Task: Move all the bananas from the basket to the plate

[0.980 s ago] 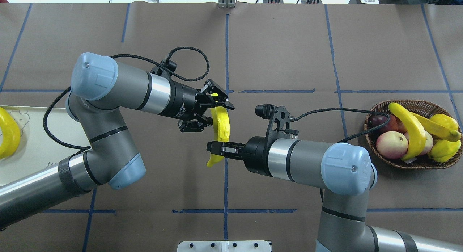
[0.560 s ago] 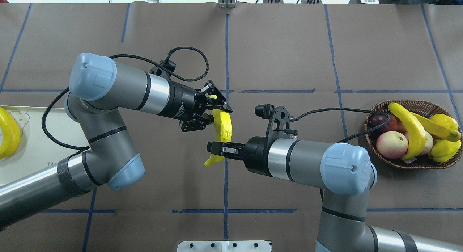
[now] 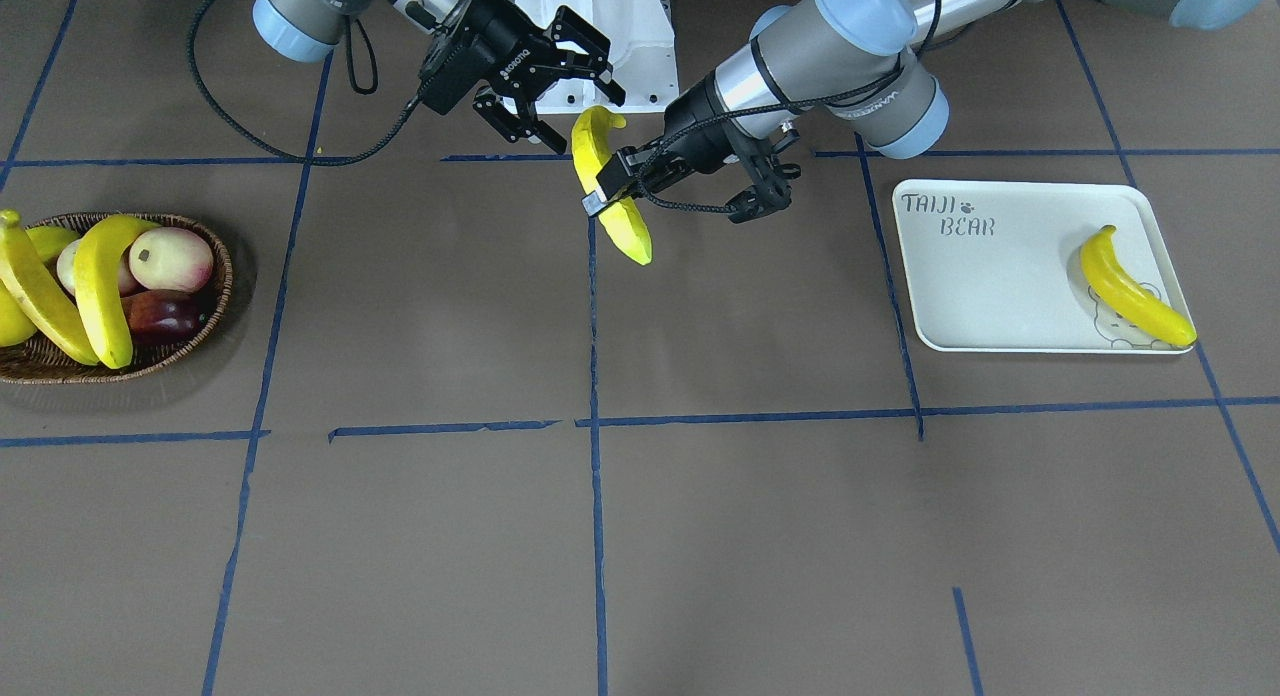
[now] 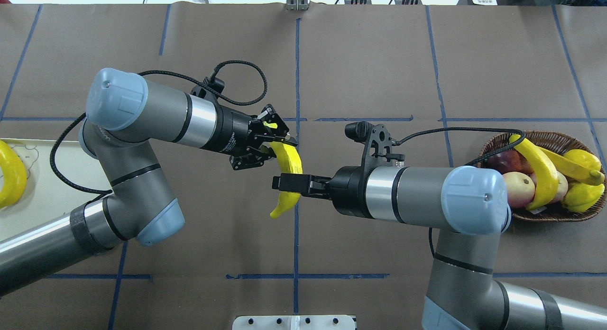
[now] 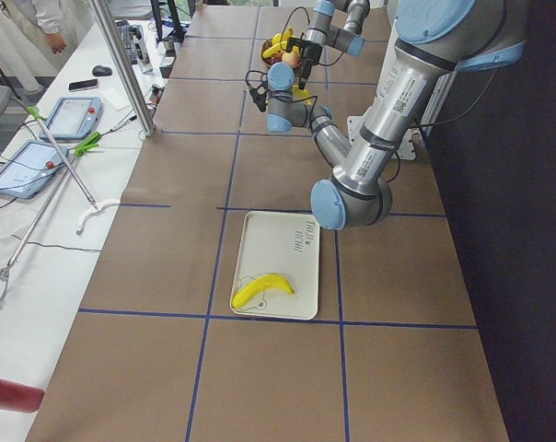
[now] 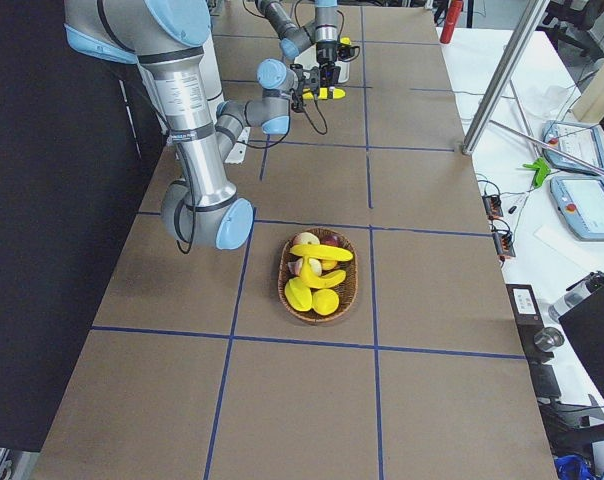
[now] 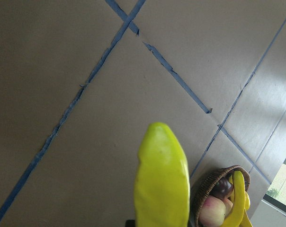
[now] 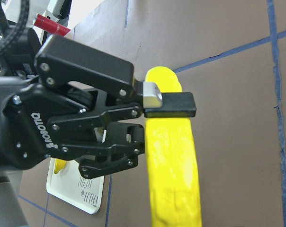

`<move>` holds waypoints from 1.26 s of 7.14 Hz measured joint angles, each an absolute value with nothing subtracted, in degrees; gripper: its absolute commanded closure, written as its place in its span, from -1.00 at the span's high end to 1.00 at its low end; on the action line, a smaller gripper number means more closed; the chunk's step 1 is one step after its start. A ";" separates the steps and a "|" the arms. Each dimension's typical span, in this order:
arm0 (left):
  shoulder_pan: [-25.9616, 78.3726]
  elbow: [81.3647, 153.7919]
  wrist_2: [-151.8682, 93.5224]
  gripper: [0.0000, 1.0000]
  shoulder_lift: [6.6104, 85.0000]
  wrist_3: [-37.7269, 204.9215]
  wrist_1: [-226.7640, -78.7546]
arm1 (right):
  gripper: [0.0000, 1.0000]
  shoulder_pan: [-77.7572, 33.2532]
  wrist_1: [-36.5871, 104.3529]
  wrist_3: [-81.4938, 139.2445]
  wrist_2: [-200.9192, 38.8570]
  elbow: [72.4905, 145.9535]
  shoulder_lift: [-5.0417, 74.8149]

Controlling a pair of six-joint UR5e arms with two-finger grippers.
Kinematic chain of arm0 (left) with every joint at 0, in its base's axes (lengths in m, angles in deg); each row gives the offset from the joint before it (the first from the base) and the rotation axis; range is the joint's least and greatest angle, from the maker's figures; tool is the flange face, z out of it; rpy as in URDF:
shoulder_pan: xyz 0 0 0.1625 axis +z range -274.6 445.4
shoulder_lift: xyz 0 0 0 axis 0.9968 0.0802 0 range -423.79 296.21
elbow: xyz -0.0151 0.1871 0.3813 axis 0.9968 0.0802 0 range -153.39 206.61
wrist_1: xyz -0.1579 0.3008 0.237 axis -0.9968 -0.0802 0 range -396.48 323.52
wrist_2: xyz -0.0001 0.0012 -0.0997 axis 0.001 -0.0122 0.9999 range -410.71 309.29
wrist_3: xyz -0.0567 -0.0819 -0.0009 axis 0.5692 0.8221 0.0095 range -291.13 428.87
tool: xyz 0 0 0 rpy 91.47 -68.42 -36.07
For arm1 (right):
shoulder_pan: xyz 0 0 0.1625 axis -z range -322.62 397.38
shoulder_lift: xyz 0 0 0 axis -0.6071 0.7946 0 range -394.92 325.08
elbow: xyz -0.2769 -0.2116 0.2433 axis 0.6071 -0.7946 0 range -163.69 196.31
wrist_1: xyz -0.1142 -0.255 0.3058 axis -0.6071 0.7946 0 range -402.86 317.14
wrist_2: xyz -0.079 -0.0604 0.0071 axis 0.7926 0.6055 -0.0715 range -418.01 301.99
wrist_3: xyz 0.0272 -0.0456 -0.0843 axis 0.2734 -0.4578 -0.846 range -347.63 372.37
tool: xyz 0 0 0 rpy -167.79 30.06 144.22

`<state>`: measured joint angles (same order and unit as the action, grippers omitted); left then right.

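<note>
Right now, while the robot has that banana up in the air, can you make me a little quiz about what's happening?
1. True or false: the left gripper is shut on the raised banana, and the right gripper next to it is open.
2. How many bananas lie in the basket?
3. What lies on the plate? A) one banana B) a spoon C) nothing

Key: 1 true. 2 two. 3 A.
</note>
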<state>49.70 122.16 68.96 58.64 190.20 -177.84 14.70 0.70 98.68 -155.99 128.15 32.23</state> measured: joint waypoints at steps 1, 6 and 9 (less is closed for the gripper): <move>48.49 122.35 69.09 -1.00 56.59 189.39 -177.83 | 1.00 12.03 0.88 98.68 -159.87 128.38 33.73; 35.88 123.04 72.08 -1.00 36.37 174.63 -177.76 | 1.00 -1.12 20.89 84.78 -175.26 127.94 36.41; 28.95 119.59 73.07 -0.60 24.29 158.15 -177.78 | 1.00 -3.31 28.33 77.03 -175.97 128.01 36.82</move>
<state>28.95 119.59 73.07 24.29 158.15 -177.78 -3.31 28.33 77.03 -175.97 128.01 36.82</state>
